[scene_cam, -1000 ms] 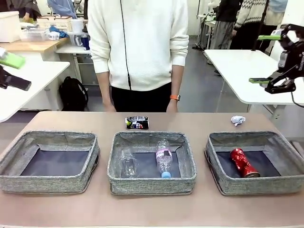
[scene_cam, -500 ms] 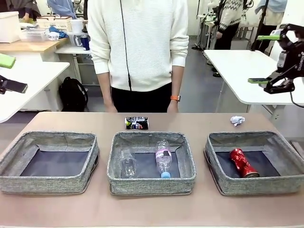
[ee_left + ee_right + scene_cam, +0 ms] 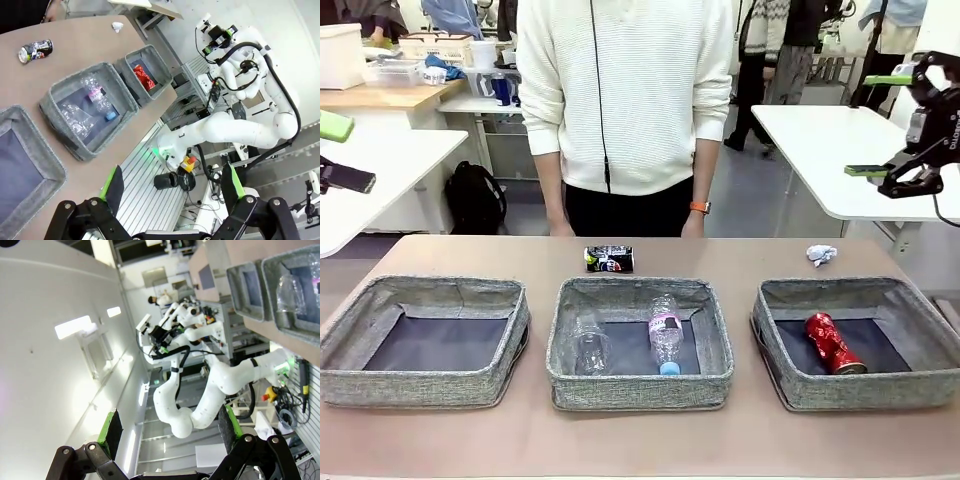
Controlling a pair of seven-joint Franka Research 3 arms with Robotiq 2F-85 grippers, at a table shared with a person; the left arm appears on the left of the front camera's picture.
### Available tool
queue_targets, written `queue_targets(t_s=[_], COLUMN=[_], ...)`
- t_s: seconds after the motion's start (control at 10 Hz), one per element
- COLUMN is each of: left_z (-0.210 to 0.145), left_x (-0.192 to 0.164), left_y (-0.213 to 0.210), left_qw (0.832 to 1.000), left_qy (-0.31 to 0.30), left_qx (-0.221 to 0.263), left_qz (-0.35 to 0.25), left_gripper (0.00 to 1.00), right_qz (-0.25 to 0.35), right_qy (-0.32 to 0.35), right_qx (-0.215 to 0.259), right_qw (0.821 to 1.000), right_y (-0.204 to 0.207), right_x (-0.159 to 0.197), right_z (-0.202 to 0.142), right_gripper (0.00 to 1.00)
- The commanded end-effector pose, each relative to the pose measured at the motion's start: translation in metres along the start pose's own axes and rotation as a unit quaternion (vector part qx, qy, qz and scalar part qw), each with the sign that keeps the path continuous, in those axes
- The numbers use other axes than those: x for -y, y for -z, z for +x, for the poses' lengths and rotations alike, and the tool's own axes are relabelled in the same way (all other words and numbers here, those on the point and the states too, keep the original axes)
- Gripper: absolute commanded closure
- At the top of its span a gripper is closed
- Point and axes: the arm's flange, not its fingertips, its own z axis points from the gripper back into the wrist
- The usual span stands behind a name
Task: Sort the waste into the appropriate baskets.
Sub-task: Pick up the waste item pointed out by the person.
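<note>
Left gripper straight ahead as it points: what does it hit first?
Likely nothing on the table: the left gripper aims past its edge, toward the ribbed platform beside the right arm's base. Depth unclear.

Arms at rest pose. The left gripper (image 3: 360, 153) hangs high, out past the left edge of the table (image 3: 640, 445), jaws spread wide, nothing between the pads, fingers pointing inward. The right gripper (image 3: 857, 125) is raised beyond the table's far right corner, jaws likewise wide and empty, fingers pointing inward.
</note>
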Motion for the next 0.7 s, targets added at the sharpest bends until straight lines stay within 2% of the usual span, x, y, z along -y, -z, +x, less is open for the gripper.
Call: queue_targets(t_s=[0.0,0.6], left_z=[-0.0001,-0.0001], left_x=[-0.0011,-0.0011], left_y=[0.0017,0.0017], left_qw=[1.0,1.0], left_qy=[0.013,0.013], left_qx=[0.004,0.004], left_qz=[-0.012,-0.012], left_gripper=[0.0,0.0], right_qz=[0.002,0.002], right_qy=[-0.005,-0.005], right_qx=[-0.002,-0.002], right_qw=[1.0,1.0], right_y=[-0.0005,-0.0005], right_x=[-0.0021,-0.0021], right_z=[-0.0003,-0.0003], right_gripper=[0.0,0.0])
